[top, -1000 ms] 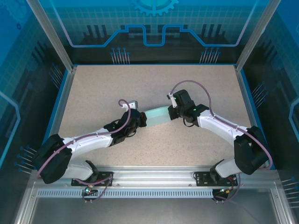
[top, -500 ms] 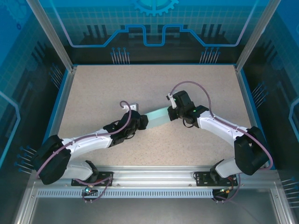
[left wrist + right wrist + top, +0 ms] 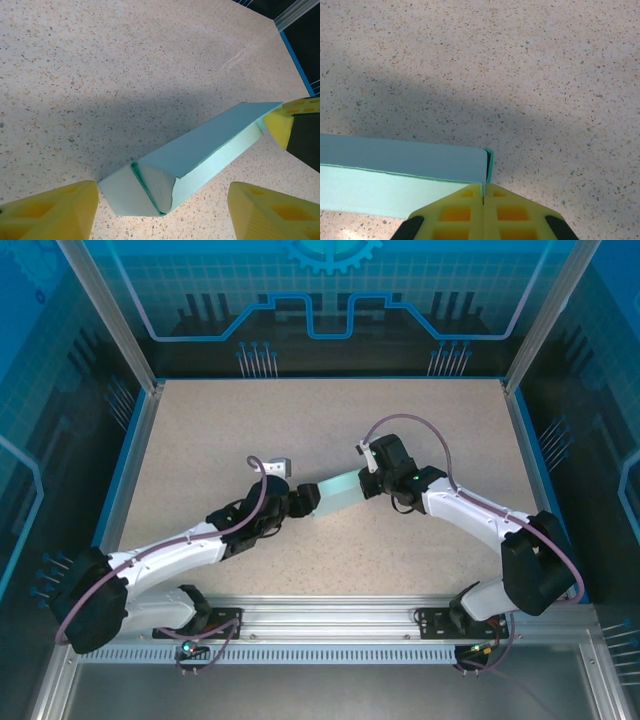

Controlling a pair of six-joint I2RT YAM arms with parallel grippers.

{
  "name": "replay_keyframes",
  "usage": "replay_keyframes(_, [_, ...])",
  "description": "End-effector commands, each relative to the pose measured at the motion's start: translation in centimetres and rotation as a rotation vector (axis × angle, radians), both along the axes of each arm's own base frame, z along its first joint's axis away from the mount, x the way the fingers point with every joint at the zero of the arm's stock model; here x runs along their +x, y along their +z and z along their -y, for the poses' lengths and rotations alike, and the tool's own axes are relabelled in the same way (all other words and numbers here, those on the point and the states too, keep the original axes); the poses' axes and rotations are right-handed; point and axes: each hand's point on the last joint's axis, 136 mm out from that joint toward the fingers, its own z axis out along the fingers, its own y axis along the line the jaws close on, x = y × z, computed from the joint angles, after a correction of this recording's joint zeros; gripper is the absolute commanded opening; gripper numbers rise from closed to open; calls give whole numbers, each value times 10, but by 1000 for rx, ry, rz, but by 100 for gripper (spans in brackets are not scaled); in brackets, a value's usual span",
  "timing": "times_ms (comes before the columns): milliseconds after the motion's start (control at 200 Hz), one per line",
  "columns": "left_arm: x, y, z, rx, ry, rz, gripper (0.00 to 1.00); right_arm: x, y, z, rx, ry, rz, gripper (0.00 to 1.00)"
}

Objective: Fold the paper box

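Paper box (image 3: 338,495) is held above the middle of the speckled table (image 3: 200,430). It is folded into a long, pale-blue sleeve that runs slantwise, one end toward the table's left edge and the other toward its right edge. In the left wrist view the box (image 3: 200,155) is held up above the table (image 3: 125,60), and the end nearer the table's left edge is open, with a flap curling inward.

The left gripper (image 3: 300,502) sits at that end. Its yellow fingers (image 3: 50,212) are spread wide on either side of the box end and hold nothing; whether one pad touches the card I cannot tell.

The right gripper (image 3: 368,480) is at the end nearer the table's right edge. In its own view the fingers (image 3: 457,212) are pressed together, pinching the end edge of the box (image 3: 400,175).
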Motion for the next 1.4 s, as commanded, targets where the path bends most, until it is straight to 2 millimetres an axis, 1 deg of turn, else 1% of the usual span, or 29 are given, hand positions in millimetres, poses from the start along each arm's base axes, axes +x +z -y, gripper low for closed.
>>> replay_keyframes(0, [4, 5, 2, -69, -21, -22, 72, -13, -8, -2, -28, 32, -34, 3])
replay_keyframes(215, [18, 1, 4, -177, -13, -77, 72, -13, -6, -3, -28, 33, -31, 3])
replay_keyframes(365, [22, -6, 9, -206, -22, -112, 72, -13, -8, -2, -30, 32, -34, 3])
replay_keyframes(490, [22, -11, 12, -208, -32, -130, 69, -14, -10, -1, -31, 28, -35, 3])
replay_keyframes(585, [21, -19, 12, -198, -33, -148, 67, -14, -10, -2, -27, 29, -35, 3])
replay_keyframes(765, [17, -31, 14, -198, -44, -178, 61, -14, -11, -2, -29, 28, -36, 3])
replay_keyframes(1061, [10, -57, 11, -160, -30, -224, 56, -14, -11, -1, -27, 23, -37, 6])
replay_keyframes(1396, [10, -65, 4, -85, -2, -204, 51, -16, -3, 4, -36, 20, -14, 12])
